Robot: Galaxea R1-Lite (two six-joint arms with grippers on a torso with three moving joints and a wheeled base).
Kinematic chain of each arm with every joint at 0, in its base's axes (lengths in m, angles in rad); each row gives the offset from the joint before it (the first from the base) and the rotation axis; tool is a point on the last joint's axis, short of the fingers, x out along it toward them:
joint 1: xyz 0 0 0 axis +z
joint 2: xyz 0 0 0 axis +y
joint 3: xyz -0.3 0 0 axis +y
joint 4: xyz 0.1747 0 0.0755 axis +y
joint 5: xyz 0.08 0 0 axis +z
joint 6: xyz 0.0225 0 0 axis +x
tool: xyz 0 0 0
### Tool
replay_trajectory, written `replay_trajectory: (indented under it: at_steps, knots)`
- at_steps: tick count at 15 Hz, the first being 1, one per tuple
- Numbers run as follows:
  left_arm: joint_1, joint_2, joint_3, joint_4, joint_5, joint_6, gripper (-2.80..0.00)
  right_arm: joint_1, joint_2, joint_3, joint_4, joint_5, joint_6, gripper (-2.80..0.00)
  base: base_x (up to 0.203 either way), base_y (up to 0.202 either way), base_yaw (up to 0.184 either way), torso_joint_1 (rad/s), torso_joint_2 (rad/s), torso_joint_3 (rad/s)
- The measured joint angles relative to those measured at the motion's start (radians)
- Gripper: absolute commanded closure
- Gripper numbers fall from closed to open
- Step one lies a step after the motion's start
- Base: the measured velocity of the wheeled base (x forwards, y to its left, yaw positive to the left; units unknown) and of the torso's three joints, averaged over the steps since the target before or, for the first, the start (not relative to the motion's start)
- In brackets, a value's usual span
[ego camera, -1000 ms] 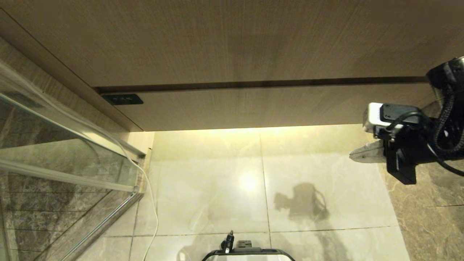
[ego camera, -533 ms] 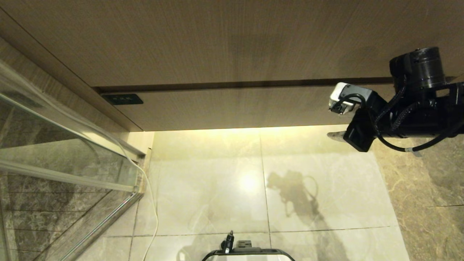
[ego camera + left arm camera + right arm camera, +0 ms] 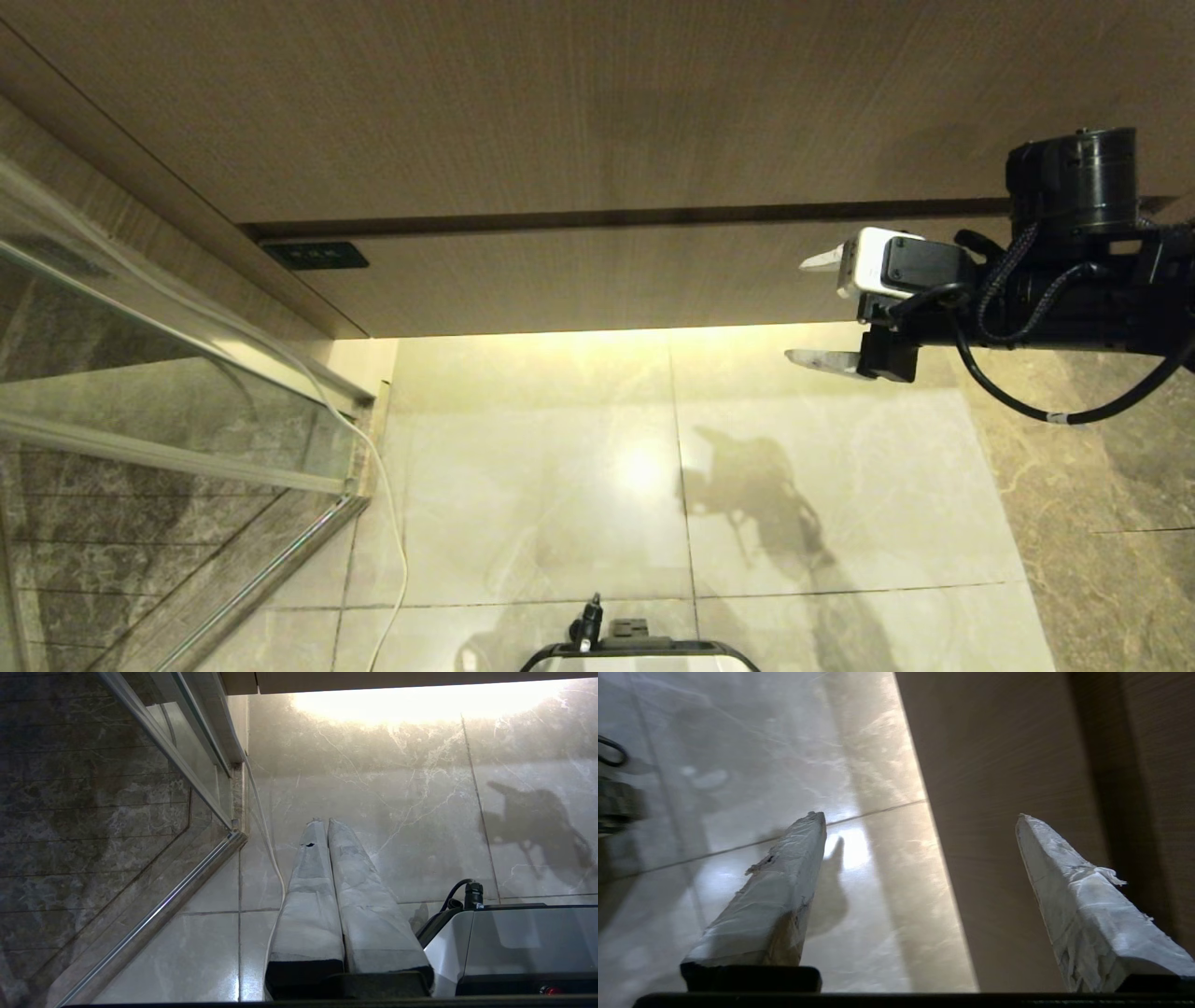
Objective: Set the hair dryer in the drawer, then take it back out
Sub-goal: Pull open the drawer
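Observation:
The drawer (image 3: 607, 280) is the wide light-wood front with a small black label (image 3: 316, 255), and it is shut flush under the taller panel. My right gripper (image 3: 798, 310) hangs open in front of the drawer's right part, with nothing between its fingers. One finger lies level with the wood front and the other lower, over the floor. In the right wrist view the drawer's (image 3: 1008, 765) lit lower edge runs between the spread fingers of the gripper (image 3: 919, 816). My left gripper (image 3: 322, 822) is parked, shut and pointing at the floor. The hair dryer is out of view.
A taller wood panel (image 3: 560, 103) sits above the drawer. A glass shower partition (image 3: 140, 392) with a metal rail stands at the left, and a white cord (image 3: 392, 523) runs down beside it. My base (image 3: 639, 653) is at the near edge, on glossy floor tiles (image 3: 523, 485).
My right gripper has gone from shut to wide open. The arm has swung left and up toward the drawer front, and the wrist has rolled. The left arm has not moved.

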Motion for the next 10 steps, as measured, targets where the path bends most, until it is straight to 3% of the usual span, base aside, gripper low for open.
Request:
replay_trajectory:
  at_steps: [3, 10]
  knots:
    - [0.0, 0.0, 0.0, 0.0, 0.0, 0.0, 0.0, -0.024, 0.007, 0.025, -0.101, 0.002, -0.141, -2.8, 0.0, 0.0, 0.0, 0.0, 0.0, 0.0]
    - [0.0, 0.0, 0.0, 0.0, 0.0, 0.0, 0.0, -0.041, 0.067, -0.012, -0.153, -0.06, -0.137, -2.8, 0.0, 0.0, 0.0, 0.0, 0.0, 0.0]
